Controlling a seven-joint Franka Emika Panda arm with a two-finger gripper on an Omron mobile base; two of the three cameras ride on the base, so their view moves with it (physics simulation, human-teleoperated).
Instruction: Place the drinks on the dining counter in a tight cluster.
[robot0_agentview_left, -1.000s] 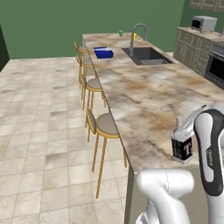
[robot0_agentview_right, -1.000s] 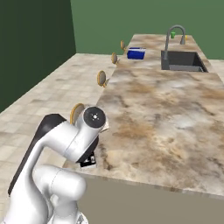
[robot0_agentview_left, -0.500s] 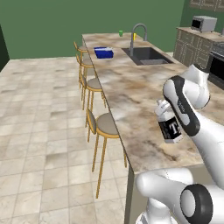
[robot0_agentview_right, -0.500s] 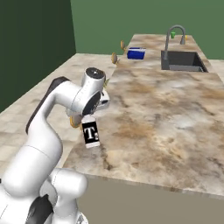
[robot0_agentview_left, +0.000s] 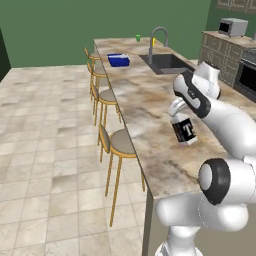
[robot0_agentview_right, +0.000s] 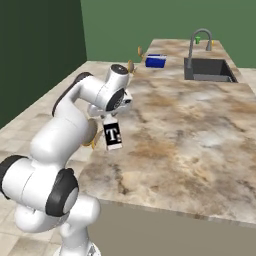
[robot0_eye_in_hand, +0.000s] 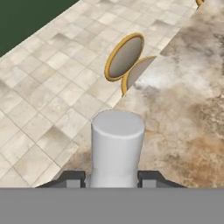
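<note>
One of the drinks, a small white bottle with a black label, hangs tilted just above the dining counter near its stool-side edge. My gripper is shut on its neck, as the right base view also shows at the gripper. In the hand view the bottle's pale cap stands between my fingertips, with the gripper over the marbled counter edge.
An inset sink with a curved faucet lies further along the counter. A blue box and a green cup sit near the far end. Round stools line the left side, one below the hand.
The arm has swung the bottle up and forward from the counter's near end to a spot over the top by the stool-side edge. The grip has stayed shut.
</note>
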